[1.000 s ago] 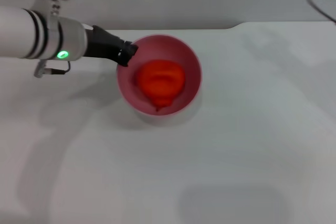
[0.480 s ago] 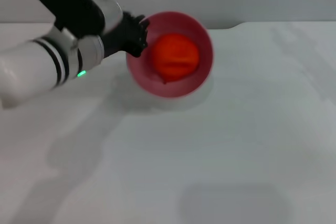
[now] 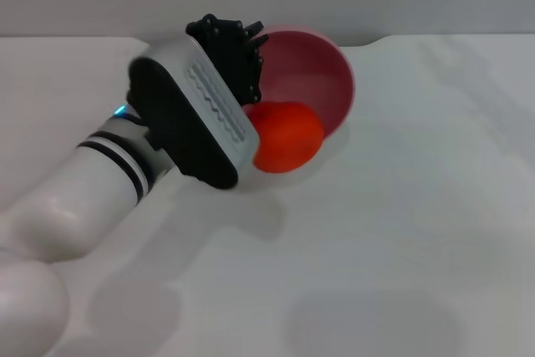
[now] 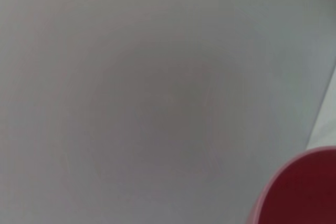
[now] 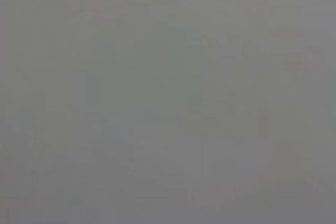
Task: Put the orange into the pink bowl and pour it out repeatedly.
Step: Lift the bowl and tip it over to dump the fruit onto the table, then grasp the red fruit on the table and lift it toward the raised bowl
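The pink bowl (image 3: 313, 68) is tipped on its side, its mouth facing me and the table's front. My left gripper (image 3: 247, 60) is shut on the bowl's left rim and holds it tilted above the white table (image 3: 401, 223). The orange (image 3: 287, 136) sits at the bowl's lower lip, half out of it. A part of the bowl's rim (image 4: 299, 192) shows in the left wrist view. My right gripper is out of view, and the right wrist view shows only plain grey.
The left arm's wrist and black camera housing (image 3: 188, 123) hang over the table left of the bowl. The table's back edge (image 3: 435, 37) runs just behind the bowl.
My left arm has rolled and lifted, tipping the bowl from upright onto its side. The orange has rolled from the bowl's middle down to its lower lip.
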{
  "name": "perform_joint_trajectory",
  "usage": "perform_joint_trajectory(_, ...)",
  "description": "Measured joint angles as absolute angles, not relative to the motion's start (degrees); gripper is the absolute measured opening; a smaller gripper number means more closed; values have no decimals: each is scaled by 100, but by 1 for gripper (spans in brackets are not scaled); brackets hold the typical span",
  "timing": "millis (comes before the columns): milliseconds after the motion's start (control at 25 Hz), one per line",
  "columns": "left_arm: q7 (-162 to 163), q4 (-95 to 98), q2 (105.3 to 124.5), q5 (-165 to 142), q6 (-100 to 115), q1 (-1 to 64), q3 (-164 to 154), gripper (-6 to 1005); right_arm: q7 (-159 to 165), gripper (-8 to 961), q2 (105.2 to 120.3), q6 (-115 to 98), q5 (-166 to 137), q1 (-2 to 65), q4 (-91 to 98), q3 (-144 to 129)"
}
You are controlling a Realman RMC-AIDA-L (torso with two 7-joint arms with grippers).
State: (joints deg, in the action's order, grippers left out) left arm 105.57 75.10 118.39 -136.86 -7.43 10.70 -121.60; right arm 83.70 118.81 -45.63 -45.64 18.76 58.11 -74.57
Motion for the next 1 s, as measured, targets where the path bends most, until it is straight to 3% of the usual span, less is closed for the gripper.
perform_joint_trajectory(640,9609,6523,11866,-13648,-3306,1463,-13116,42,8383,593,11894,-5000,-4410,2025,5501,-7490)
perform_joint_trajectory(1000,10515,6989,11827,-12886,-2642,1527,-12801,41,8360,592,11882,-5065,-4410,2037,5487,-7496)
